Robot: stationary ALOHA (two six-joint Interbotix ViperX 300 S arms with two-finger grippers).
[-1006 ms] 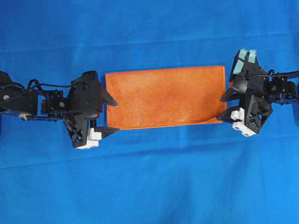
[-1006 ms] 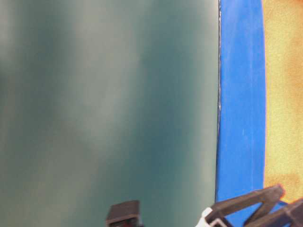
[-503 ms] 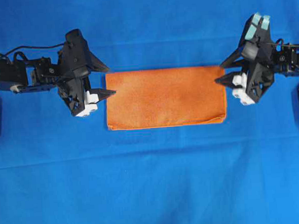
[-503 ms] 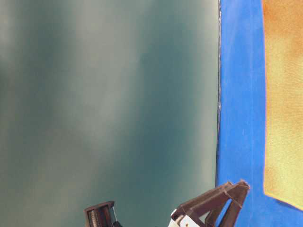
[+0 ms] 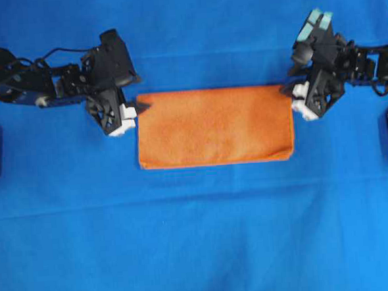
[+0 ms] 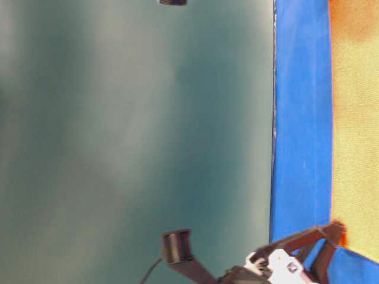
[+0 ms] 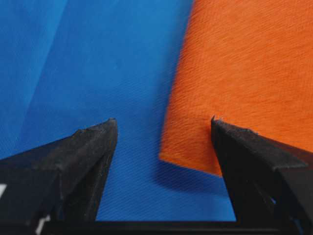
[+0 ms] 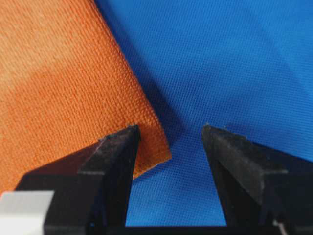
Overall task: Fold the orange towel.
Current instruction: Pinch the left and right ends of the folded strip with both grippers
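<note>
**Both grippers poised at the far corners of the folded towel**

Already doubled into a long rectangle, the orange towel (image 5: 214,126) lies flat near the middle of the blue cloth (image 5: 199,237) that covers the work surface, its long sides running left to right in the overhead view. Its edges look even, and the lower long edge shows a thin darker line.

At its upper left corner sits the left gripper (image 5: 137,103), jaws spread. The left wrist view shows that corner of the towel lying between the two dark fingers (image 7: 93,147), one over bare blue cloth and the other over orange fabric; nothing is pinched.

At the upper right corner sits the right gripper (image 5: 292,94), likewise spread wide. From its wrist camera, the towel corner points into the gap, one finger over the orange fabric and the other over blue cloth.

The table-level view is mostly a blurred grey-green expanse.
</note>
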